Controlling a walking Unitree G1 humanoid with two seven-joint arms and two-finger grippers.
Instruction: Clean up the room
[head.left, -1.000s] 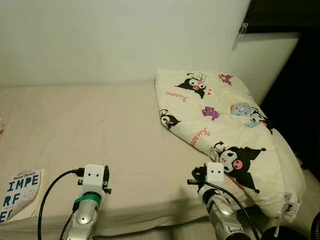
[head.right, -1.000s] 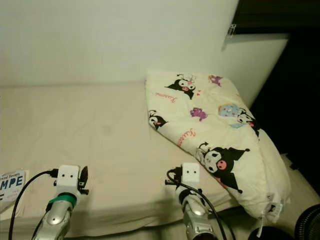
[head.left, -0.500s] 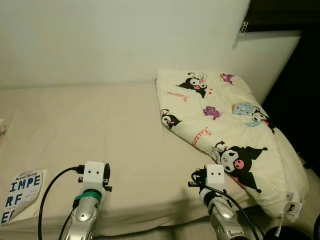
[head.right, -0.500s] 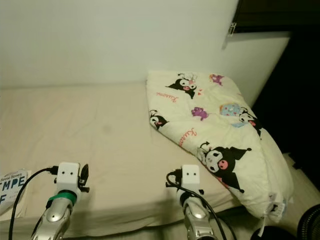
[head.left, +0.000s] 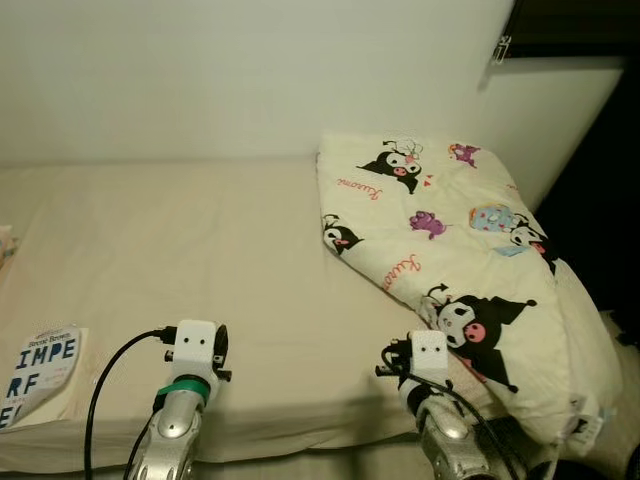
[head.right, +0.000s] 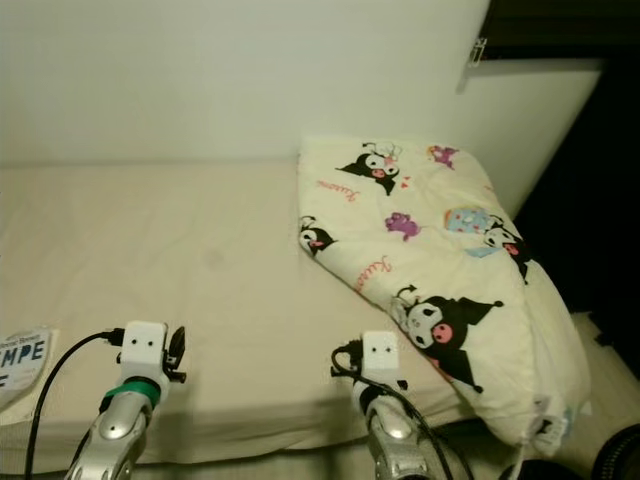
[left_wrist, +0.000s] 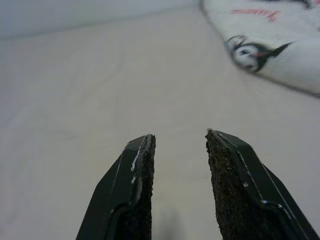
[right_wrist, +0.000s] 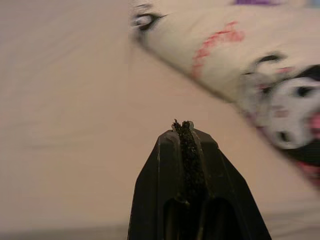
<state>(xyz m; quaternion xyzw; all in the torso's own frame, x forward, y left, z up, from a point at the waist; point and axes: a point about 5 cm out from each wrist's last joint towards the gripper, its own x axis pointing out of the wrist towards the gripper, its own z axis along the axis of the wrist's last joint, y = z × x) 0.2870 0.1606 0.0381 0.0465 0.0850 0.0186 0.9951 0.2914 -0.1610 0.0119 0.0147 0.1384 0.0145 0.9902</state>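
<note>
Left end effector (left_wrist: 177, 150) parted, right end effector (right_wrist: 186, 131) seemingly closed

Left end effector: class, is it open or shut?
Open. In its wrist view the left end effector shows a clear gap between its black fingers, with bare bed beyond.

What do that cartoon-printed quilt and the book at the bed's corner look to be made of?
The quilt looks like soft padded fabric, matte cream with printed characters: it puffs up and its edges are rounded. The book looks like a paperback: thin printed cover, pale page edges. The bed seems covered in matte beige cloth, faintly creased.
</note>
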